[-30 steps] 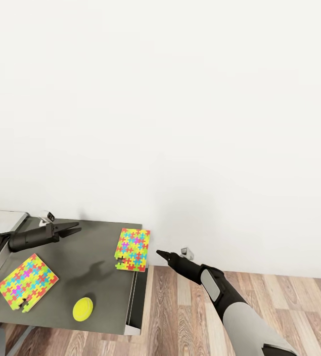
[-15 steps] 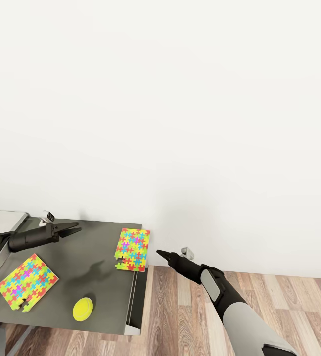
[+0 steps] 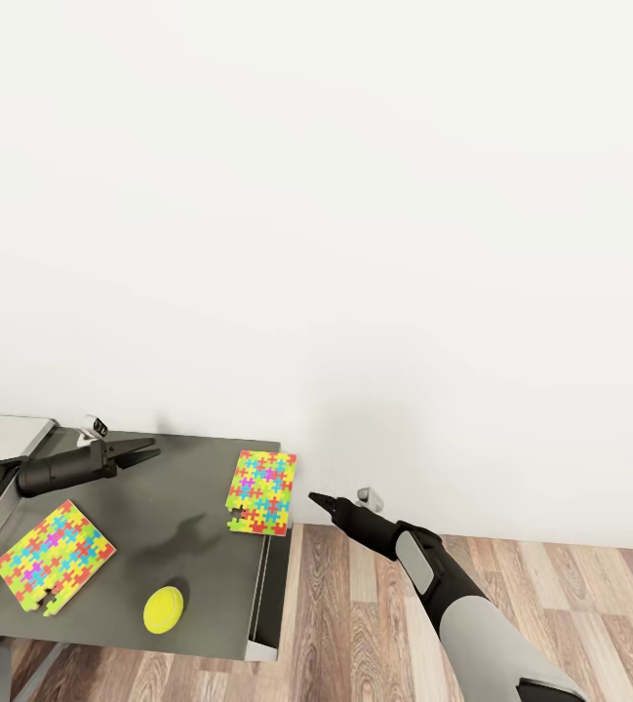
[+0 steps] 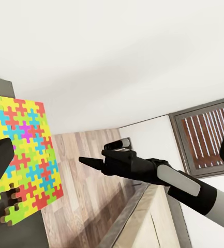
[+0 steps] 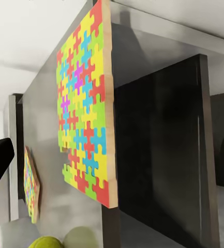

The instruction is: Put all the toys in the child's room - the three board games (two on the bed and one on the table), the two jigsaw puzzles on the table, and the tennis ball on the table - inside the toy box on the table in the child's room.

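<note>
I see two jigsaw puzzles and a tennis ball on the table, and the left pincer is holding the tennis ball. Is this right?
Not quite. In the head view the tennis ball lies free on the table, near its front edge, and the left pincer hovers apart from it, holding nothing. The two jigsaw puzzles are on the table, as you say.

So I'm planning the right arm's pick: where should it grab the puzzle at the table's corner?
The jigsaw puzzle lies flat, its near corner overhanging the table edge. Judging by that, bring the right pincer in sideways from the floor side and pinch that overhanging edge.
</note>
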Robot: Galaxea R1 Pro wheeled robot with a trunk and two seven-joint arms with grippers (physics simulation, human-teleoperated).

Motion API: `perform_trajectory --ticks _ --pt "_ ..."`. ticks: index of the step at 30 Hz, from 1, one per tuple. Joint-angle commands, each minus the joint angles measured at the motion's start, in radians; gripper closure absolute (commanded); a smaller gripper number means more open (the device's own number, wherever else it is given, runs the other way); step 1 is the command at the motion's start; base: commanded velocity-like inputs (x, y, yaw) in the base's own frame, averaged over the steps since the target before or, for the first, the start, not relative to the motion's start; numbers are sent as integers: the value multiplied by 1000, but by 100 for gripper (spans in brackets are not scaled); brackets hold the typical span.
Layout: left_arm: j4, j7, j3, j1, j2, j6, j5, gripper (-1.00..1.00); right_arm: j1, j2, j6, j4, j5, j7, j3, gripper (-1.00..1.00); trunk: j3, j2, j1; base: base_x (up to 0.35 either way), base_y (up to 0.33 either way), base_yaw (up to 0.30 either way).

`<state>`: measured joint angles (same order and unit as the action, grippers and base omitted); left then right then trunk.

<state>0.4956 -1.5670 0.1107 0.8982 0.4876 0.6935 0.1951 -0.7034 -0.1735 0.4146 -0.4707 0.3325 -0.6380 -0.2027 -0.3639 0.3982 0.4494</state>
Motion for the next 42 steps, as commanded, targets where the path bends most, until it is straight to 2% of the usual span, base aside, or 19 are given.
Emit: perform_trajectory --ticks 1,18,42 --pt "0 -4 0 1 0 11 0 -100 -1 -1 9 0 5 -2 -6 -100 -2 2 1 0 0 0" --pt "0 -4 0 1 0 9 0 -100 -1 -1 7 0 4 -2 -6 -100 -2 2 1 -28 -25 0" --pt "0 -4 0 1 1 9 0 -100 -5 -1 -37 0 3 -2 -5 -100 -2 2 1 -1 -4 0"
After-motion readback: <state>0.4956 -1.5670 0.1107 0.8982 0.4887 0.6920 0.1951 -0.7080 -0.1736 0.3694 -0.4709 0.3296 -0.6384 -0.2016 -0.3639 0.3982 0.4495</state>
